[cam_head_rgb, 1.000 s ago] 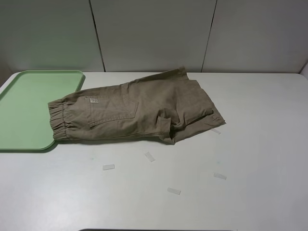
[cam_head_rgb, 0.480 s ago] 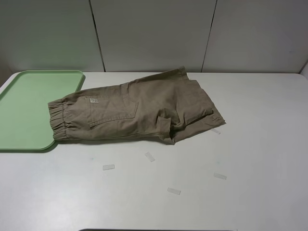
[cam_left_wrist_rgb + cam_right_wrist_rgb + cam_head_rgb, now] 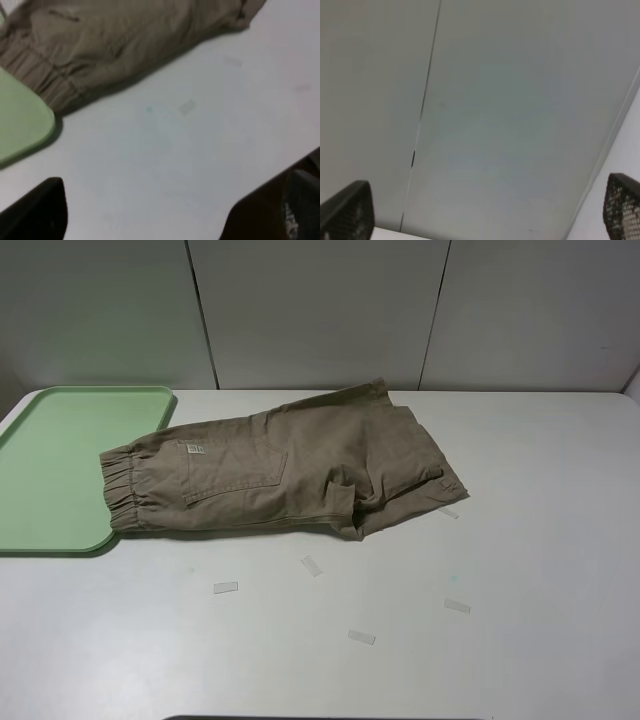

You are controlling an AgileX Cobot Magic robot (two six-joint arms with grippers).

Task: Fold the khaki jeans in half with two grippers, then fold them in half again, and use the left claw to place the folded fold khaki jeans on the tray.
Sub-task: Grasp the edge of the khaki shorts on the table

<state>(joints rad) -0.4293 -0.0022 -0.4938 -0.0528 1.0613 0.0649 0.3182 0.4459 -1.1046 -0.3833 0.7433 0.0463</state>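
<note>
**Two claws spread wide, both empty**

Two black claws sit on the near side of the khaki jeans [image 3: 290,465], outside the high camera's view. The left claw [image 3: 155,200] has its fingers [image 3: 35,210] set far apart. Bare white table [image 3: 540,570] and a dark area past its edge lie between them, and they hold and touch nothing. Its wrist camera looks across the table to the jeans, which lie well apart from the fingertips. The right claw [image 3: 482,207] is also spread wide, with its mesh-textured fingers [image 3: 345,210] at the two sides of its own view. It grips nothing and points at the wall panels [image 3: 320,310] behind the jeans.

Five small tape strips [image 3: 225,588] are stuck to the table in front of the jeans, scattered between them and the near edge. One of them lies just beside the hem.

The jeans lie flat near the middle of the table, pocket side up. One leg hem is turned up at the front. The gathered waistband end lies over the rim of the mint-green tray [image 3: 60,460], and the rest of the tray stretches away from that end of the jeans. The grey wall panels rise behind the jeans, past the far table edge.
</note>
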